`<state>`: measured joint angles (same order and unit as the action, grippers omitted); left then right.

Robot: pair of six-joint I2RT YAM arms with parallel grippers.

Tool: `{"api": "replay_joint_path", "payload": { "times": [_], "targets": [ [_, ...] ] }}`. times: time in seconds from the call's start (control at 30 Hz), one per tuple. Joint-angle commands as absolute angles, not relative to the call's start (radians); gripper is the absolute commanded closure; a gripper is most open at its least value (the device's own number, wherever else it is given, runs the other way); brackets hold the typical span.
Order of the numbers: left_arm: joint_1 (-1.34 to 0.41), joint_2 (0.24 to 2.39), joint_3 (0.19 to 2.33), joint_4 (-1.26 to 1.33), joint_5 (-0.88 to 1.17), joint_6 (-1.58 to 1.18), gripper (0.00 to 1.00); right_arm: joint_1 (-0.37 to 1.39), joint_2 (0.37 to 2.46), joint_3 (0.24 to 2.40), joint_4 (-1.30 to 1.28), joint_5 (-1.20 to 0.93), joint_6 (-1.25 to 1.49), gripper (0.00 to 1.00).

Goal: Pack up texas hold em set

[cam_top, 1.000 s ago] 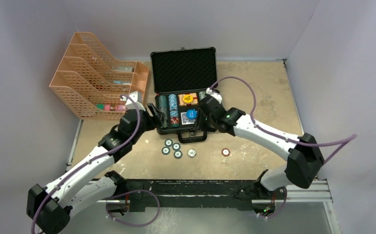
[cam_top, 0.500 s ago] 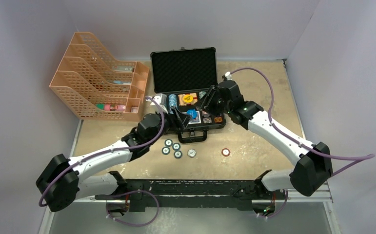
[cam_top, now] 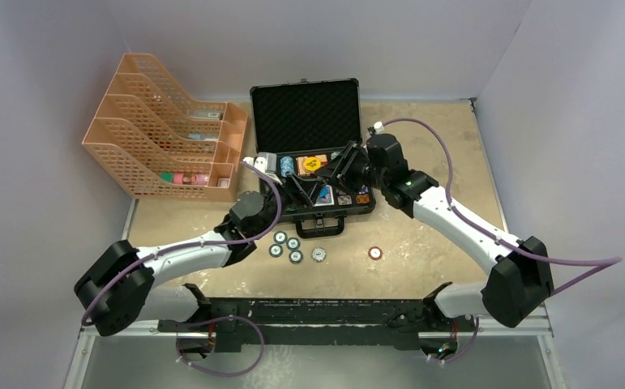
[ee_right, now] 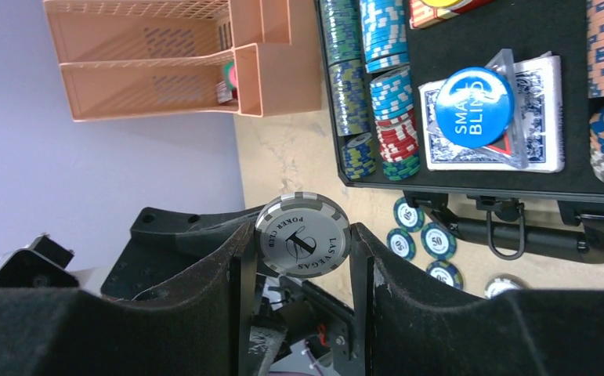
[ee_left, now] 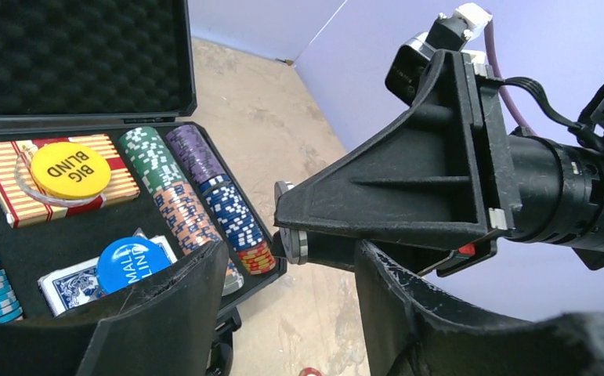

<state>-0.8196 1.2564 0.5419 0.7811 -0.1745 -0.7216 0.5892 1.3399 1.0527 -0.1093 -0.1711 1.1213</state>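
Right hand (ee_right: 302, 244) grips a grey poker chip (ee_right: 302, 233) near the open case (ee_left: 79, 55), facing the left hand (ee_left: 287, 258), spread wide.

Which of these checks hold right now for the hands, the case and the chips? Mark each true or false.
1. The right hand is shut on a grey Las Vegas chip. True.
2. The case is closed. False: its lid stands open.
3. No chips remain on the table. False: teal chips, a loose grey chip and a red chip lie before the case.
4. The Small Blind button lies on the blue card deck. True.
5. The left hand grips a chip. False: it is open, gripping nothing.
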Motion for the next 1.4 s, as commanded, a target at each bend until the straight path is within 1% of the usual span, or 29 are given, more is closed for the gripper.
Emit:
{"api": "replay_joint_path", "payload": {
  "times": [0.0, 0.07, 0.17, 0.27, 0.3, 0.37, 0.4, 0.43, 0.47, 0.5, 0.53, 0.63, 0.73, 0.83, 0.93, 1.07, 1.2, 1.37],
  "targets": [
    [-0.825, 1.295, 0.584, 0.862, -0.193, -0.72, 0.41, 0.585, 1.357, 1.057, -0.018, -0.251, 1.142, 0.71],
    [-0.825, 1.314, 0.605, 0.849, -0.225, -0.727, 0.48, 0.585, 1.364, 1.054, -0.006, -0.263, 1.144, 0.71],
    [-0.824, 1.329, 0.642, 0.827, -0.267, -0.743, 0.69, 0.582, 1.377, 1.047, 0.012, -0.286, 1.147, 0.71],
    [-0.824, 1.332, 0.666, 0.826, -0.277, -0.743, 0.93, 0.576, 1.389, 1.046, 0.022, -0.3, 1.143, 0.71],
    [-0.824, 1.332, 0.67, 0.822, -0.28, -0.738, 1.0, 0.57, 1.391, 1.048, 0.022, -0.301, 1.136, 0.71],
    [-0.825, 1.333, 0.682, 0.795, -0.284, -0.722, 1.0, 0.554, 1.391, 1.05, 0.021, -0.301, 1.116, 0.67],
    [-0.825, 1.331, 0.69, 0.772, -0.282, -0.71, 1.0, 0.541, 1.391, 1.054, 0.019, -0.301, 1.097, 0.61],
    [-0.824, 1.329, 0.699, 0.742, -0.269, -0.693, 1.0, 0.523, 1.387, 1.057, 0.02, -0.306, 1.073, 0.54],
    [-0.824, 1.328, 0.714, 0.711, -0.247, -0.656, 1.0, 0.505, 1.384, 1.062, 0.022, -0.314, 1.029, 0.41],
    [-0.824, 1.326, 0.726, 0.671, -0.228, -0.623, 1.0, 0.486, 1.379, 1.071, 0.013, -0.32, 0.997, 0.32],
    [-0.824, 1.322, 0.745, 0.616, -0.215, -0.593, 1.0, 0.464, 1.372, 1.081, 0.001, -0.326, 0.965, 0.26],
    [-0.824, 1.316, 0.813, 0.42, -0.157, -0.479, 1.0, 0.402, 1.31, 1.092, -0.054, -0.286, 0.894, 0.18],
    [-0.824, 1.347, 0.918, 0.23, -0.046, -0.338, 1.0, 0.31, 1.227, 1.044, -0.078, -0.229, 0.877, 0.18],
    [-0.824, 1.424, 1.042, 0.054, 0.051, -0.222, 1.0, 0.206, 1.172, 0.992, -0.113, -0.214, 0.868, 0.18],
    [-0.823, 1.53, 1.17, -0.075, 0.137, -0.145, 1.0, 0.107, 1.147, 0.925, -0.139, -0.23, 0.862, 0.18],
    [-0.825, 1.7, 1.336, -0.238, 0.262, -0.074, 1.0, 0.007, 1.149, 0.855, -0.137, -0.305, 0.857, 0.19],
    [-0.832, 1.82, 1.464, -0.367, 0.317, -0.014, 1.0, -0.038, 1.157, 0.796, -0.104, -0.363, 0.854, 0.21],
    [-0.836, 1.933, 1.586, -0.496, 0.321, 0.032, 1.0, -0.05, 1.168, 0.768, -0.091, -0.381, 0.85, 0.22]
  ]
}}
